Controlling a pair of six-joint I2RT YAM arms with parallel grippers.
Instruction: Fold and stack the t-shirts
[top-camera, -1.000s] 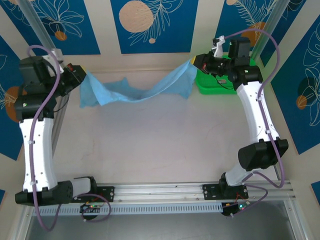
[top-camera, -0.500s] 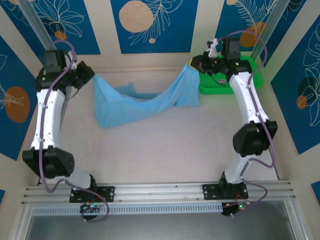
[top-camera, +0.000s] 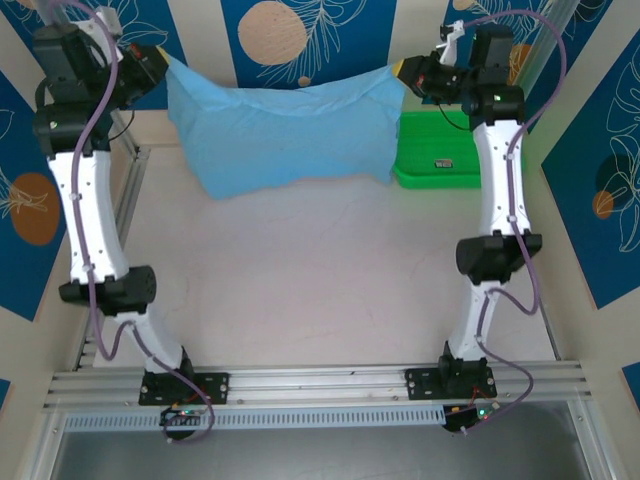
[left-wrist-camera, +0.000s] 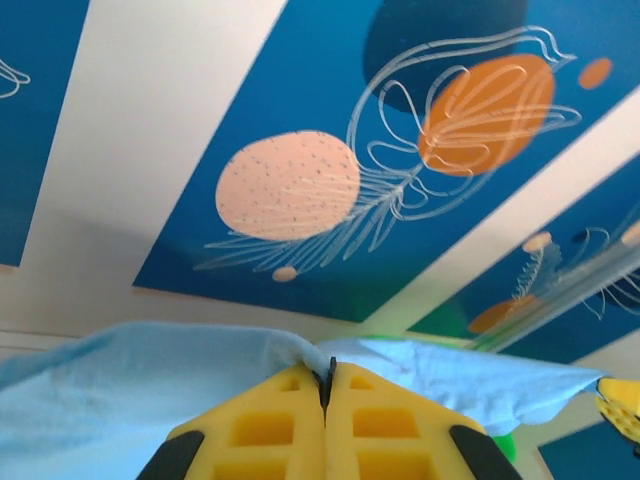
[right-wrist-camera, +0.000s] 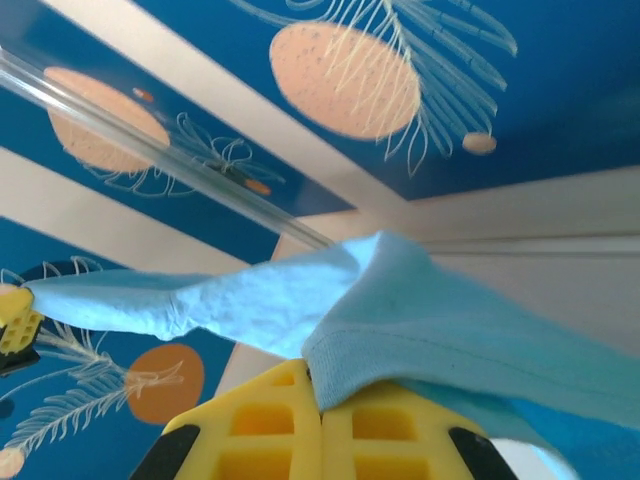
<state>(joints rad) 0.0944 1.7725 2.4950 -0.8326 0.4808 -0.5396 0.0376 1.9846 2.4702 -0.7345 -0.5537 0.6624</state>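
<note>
Top view: t-shirt (top-camera: 290, 135) hangs spread out at the 12 o'clock end of the worktop (top-camera: 300, 290), held up by both arms. It is sky blue, and I can't make out any lettering from here.

Left gripper (top-camera: 150, 62) sits at about 11 o'clock, raised high. In its wrist view the yellow pads are pressed together with only a hairline seam, and a fold of blue cloth is pinched right at the tips. Right gripper (top-camera: 410, 72) sits at about 1 o'clock, at much the same height. Its pads are also closed flat together, with a hemmed edge of the shirt caught between them and draping over the top.

Key relation: the held top edge runs 9-to-3 between the two grippers, sagging slightly in the middle. The body of the shirt falls from that line toward 6 o'clock. Each arm has its own corner, so neither is nearer.

I can't tell whether the lower hem touches the worktop. The shirt's lower right corner is just beside the green basket (top-camera: 445, 170) at 2 o'clock and overlaps its left rim from this angle.

Judgement: the shirt is spread but not yet laid. The next move likely lowers both corners evenly toward 6 o'clock, keeping the right side off the basket.
</note>
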